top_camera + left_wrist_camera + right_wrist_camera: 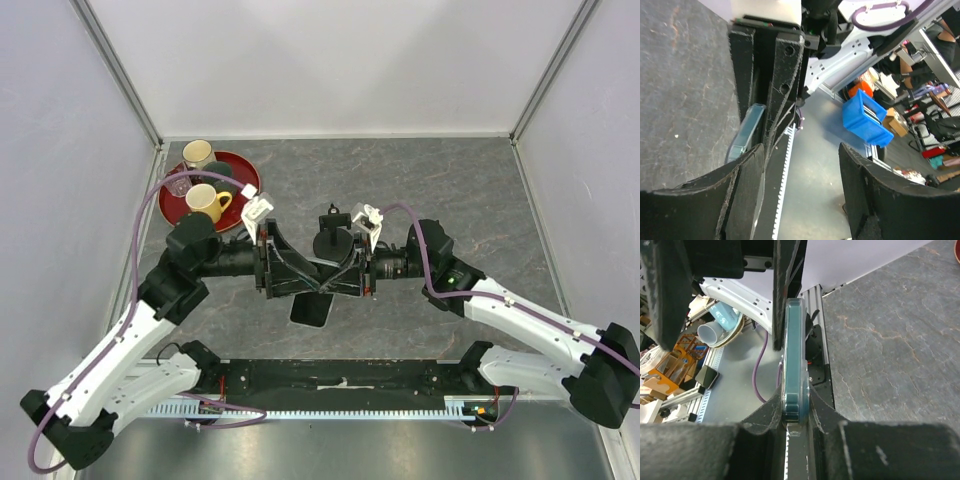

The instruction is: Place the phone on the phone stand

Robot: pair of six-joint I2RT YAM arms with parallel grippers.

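- Grey stone-patterned surface (440, 200), top view: both arms reach in to its middle, and the left fingers (295, 266) and right fingers (348, 272) meet tip to tip.
- The phone (311, 310) shows as a black rectangle just near of the fingertips, with its far end under them. This view does not show whether it is clear of the surface.
- The phone stand (332, 243) is upright on its disc base just far of the fingers, apart from the phone.
- A red tray (243, 170) with two yellow mugs sits at the far left, right beside the left arm.
- Left wrist view: the left fingers (747, 195) are part open. The phone (746, 131) is edge-on just outside one of them. Its other end lies between the right fingers (785, 75).
- Right wrist view: the right fingers (767, 417) pinch the phone (794, 350) edge-on, one on each face. One of the left fingers (667, 295) lies along the phone's far end; the other is well apart.
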